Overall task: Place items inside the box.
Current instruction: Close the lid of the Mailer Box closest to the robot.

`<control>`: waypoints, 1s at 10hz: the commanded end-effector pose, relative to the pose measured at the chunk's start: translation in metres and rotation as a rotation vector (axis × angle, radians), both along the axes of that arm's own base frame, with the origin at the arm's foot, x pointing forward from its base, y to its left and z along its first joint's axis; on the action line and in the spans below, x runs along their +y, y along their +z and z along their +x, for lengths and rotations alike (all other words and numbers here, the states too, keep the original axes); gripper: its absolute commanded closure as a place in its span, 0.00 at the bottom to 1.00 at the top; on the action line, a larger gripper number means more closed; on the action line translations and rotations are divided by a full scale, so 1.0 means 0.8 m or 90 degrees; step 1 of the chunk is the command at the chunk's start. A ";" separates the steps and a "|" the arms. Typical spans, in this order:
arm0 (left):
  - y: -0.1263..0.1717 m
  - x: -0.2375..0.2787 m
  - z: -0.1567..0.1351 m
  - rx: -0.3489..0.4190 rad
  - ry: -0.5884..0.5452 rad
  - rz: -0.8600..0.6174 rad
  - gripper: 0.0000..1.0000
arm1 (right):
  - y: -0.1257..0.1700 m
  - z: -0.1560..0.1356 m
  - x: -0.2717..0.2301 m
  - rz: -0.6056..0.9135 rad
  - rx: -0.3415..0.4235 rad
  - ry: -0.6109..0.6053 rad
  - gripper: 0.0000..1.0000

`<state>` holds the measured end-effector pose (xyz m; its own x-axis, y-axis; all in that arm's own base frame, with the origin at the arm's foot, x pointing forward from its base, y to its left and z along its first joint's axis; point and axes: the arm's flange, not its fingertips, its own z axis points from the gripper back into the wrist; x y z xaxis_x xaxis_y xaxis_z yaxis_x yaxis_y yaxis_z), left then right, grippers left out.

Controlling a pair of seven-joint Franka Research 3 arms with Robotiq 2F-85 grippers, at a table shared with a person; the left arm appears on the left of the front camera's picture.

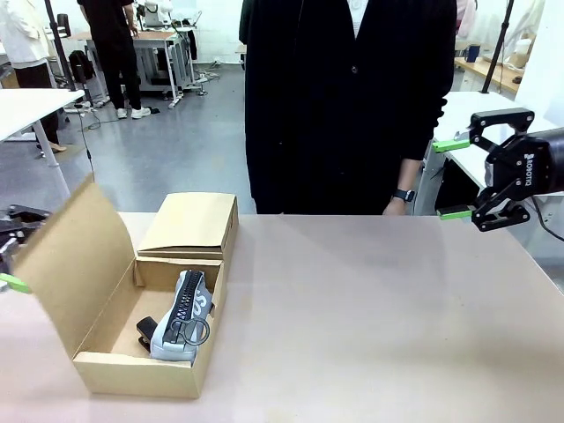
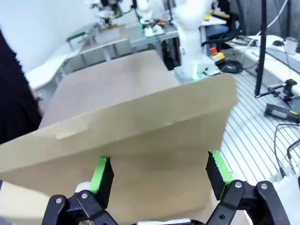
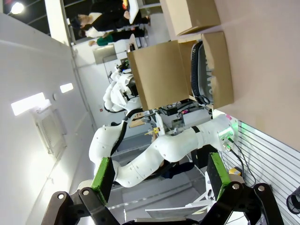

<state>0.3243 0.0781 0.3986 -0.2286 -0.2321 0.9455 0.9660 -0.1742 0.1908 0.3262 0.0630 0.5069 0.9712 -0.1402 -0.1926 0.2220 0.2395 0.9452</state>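
Observation:
Two boxes lie at the table's left. The far one is closed; the near one is open, with its flap lid [image 1: 70,256] standing up on the left. Inside lie a light grey-blue pouch [image 1: 181,304], black-handled scissors [image 1: 189,331] on top of it, and a black item [image 1: 144,331] beside it. My left gripper [image 1: 13,251] is just behind the raised flap; in the left wrist view it [image 2: 159,173] stands open facing the flap's outer face [image 2: 140,126]. My right gripper [image 1: 451,179] hangs open and empty above the table's far right, also seen from its wrist [image 3: 159,176].
A person in a dark coat stands at the far edge, with one hand [image 1: 398,201] by the table's rim. The table [image 1: 370,326] is bare wood-coloured surface from the middle to the right. Other tables and people are farther back.

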 end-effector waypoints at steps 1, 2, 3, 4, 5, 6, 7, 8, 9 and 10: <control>0.006 -0.061 -0.007 0.001 -0.058 -0.022 0.00 | 0.001 0.003 0.001 0.008 -0.010 -0.008 0.00; 0.002 -0.098 -0.012 -0.005 -0.094 -0.005 0.00 | 0.001 0.003 0.001 0.008 -0.010 -0.008 0.00; -0.005 -0.118 -0.016 -0.009 -0.114 0.017 0.00 | 0.001 0.003 0.001 0.008 -0.010 -0.008 0.00; -0.013 -0.127 -0.020 -0.007 -0.130 0.037 0.00 | 0.001 0.003 0.001 0.008 -0.010 -0.008 0.00; -0.017 -0.140 -0.022 0.000 -0.145 0.052 0.00 | 0.001 0.003 0.001 0.008 -0.010 -0.008 0.00; -0.027 -0.149 -0.025 0.011 -0.157 0.070 0.00 | 0.001 0.003 0.001 0.008 -0.010 -0.008 0.00; -0.035 -0.155 -0.028 0.017 -0.169 0.086 0.00 | 0.001 0.003 0.001 0.008 -0.010 -0.008 0.00; -0.041 -0.162 -0.032 0.023 -0.183 0.098 0.00 | 0.001 0.003 0.001 0.008 -0.010 -0.008 0.00; -0.043 -0.169 -0.035 0.022 -0.186 0.098 0.00 | 0.001 0.003 0.001 0.008 -0.010 -0.008 0.00; -0.037 -0.181 -0.039 0.006 -0.165 0.077 0.00 | 0.001 0.003 0.001 0.008 -0.010 -0.008 0.00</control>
